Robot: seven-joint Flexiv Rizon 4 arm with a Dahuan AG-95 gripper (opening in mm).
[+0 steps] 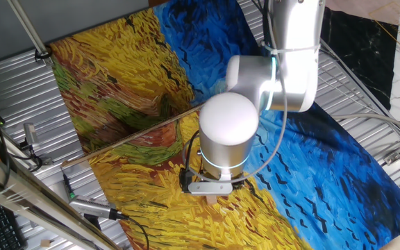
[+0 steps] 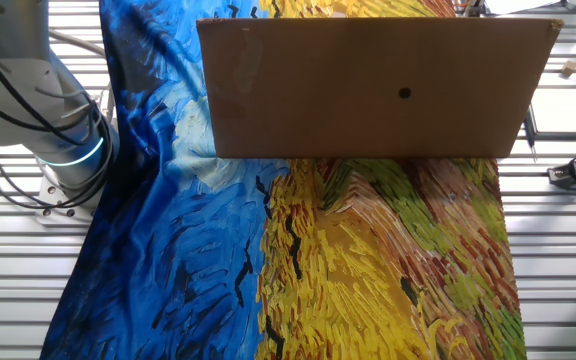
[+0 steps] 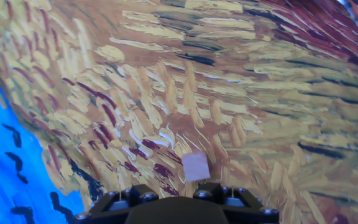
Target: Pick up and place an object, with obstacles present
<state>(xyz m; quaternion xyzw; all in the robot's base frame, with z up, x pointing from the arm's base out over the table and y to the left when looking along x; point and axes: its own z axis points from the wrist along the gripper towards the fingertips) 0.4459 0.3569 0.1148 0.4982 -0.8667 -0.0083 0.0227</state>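
Observation:
In the hand view the object, a tiny pale tan cube (image 3: 195, 166), lies on the yellow brushstrokes of the painted cloth (image 3: 241, 93), right in front of my gripper (image 3: 178, 196). Only the gripper's black knuckles show at the bottom edge, standing apart. The fingertips are out of sight, so I cannot tell whether the cube is touched. In one fixed view the gripper (image 1: 210, 193) hangs low over the yellow part of the cloth, mostly hidden under the white wrist. The obstacle, a brown cardboard sheet seen edge-on, stands across the cloth to the gripper's upper left.
The big brown cardboard sheet (image 2: 378, 90) stands across the other fixed view and hides the gripper and cube. The arm's base (image 2: 63, 165) stands at the left there. Ribbed metal table (image 1: 19, 90) surrounds the cloth, with cables and tools (image 1: 92, 207) at its edge.

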